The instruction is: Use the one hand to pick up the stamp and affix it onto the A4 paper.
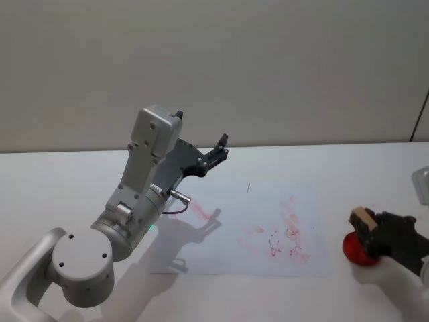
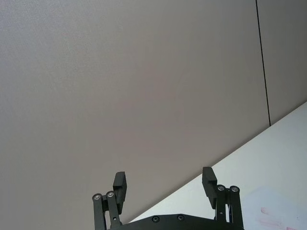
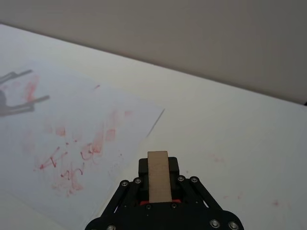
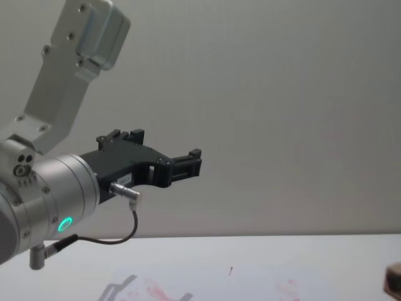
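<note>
Your right gripper (image 1: 370, 229) clamped the stamp (image 3: 159, 176) right of the A4 paper (image 1: 268, 201), its long axis along the fingers, end pointing left, left gripper (image 2: 163, 173) raised, fingers spread.

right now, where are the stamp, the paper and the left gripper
stamp (image 3: 158, 175): right wrist view, middle of its wooden face
paper (image 1: 268, 196): head view, bare patch near its far edge
left gripper (image 2: 163, 173): left wrist view, midway between its open fingertips
</note>
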{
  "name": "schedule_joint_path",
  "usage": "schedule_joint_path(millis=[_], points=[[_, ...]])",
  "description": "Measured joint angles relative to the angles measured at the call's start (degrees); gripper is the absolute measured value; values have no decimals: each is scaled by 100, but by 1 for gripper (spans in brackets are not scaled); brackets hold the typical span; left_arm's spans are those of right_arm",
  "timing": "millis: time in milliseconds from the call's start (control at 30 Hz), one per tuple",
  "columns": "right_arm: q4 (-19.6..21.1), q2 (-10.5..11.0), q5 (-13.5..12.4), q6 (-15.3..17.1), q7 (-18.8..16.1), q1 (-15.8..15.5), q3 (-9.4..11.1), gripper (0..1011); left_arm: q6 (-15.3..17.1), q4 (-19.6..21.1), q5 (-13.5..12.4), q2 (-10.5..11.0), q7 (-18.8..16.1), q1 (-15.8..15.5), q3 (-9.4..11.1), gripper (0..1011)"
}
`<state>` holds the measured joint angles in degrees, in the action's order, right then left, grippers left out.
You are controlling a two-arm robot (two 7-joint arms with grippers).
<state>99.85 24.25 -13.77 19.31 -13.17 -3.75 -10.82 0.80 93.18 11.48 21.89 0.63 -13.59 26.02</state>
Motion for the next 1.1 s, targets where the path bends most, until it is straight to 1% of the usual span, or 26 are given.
schedule_joint_path(millis=[200, 333, 433, 467, 533, 667, 767, 867, 900, 933, 967, 1000, 1067, 1100], points=[[127, -87, -63, -140, -188, 148, -23, 218, 0, 0, 0, 0, 0, 0, 0, 1001], [169, -218, -102, -195, -387, 303, -94, 218, 0, 0, 0, 0, 0, 0, 0, 1001], [161, -319, -107, -198, -547, 417, -160, 218, 0, 0, 0, 0, 0, 0, 0, 1001], [161, -319, -107, -198, -547, 417, -160, 218, 0, 0, 0, 0, 0, 0, 0, 1001], [96, -413, -93, -169, -706, 514, -233, 218, 0, 0, 0, 0, 0, 0, 0, 1001], [8, -480, -34, -111, -836, 590, -300, 218, 0, 0, 0, 0, 0, 0, 0, 1001], [-123, -550, 68, -36, -957, 660, -376, 218, 0, 0, 0, 0, 0, 0, 0, 1001], [-288, -616, 214, 34, -1062, 726, -463, 218, 0, 0, 0, 0, 0, 0, 0, 1001], [-363, -642, 304, 59, -1101, 753, -502, 218, 0, 0, 0, 0, 0, 0, 0, 1001], [-402, -655, 328, 66, -1120, 766, -521, 218, 0, 0, 0, 0, 0, 0, 0, 1001], [-487, -682, 419, 84, -1161, 792, -557, 218, 0, 0, 0, 0, 0, 0, 0, 1001], [-487, -682, 419, 84, -1161, 792, -557, 218, 0, 0, 0, 0, 0, 0, 0, 1001], [-663, -742, 573, 111, -1222, 846, -635, 218, 0, 0, 0, 0, 0, 0, 0, 1001], [-704, -756, 595, 115, -1234, 859, -653, 218, 0, 0, 0, 0, 0, 0, 0, 1001]])
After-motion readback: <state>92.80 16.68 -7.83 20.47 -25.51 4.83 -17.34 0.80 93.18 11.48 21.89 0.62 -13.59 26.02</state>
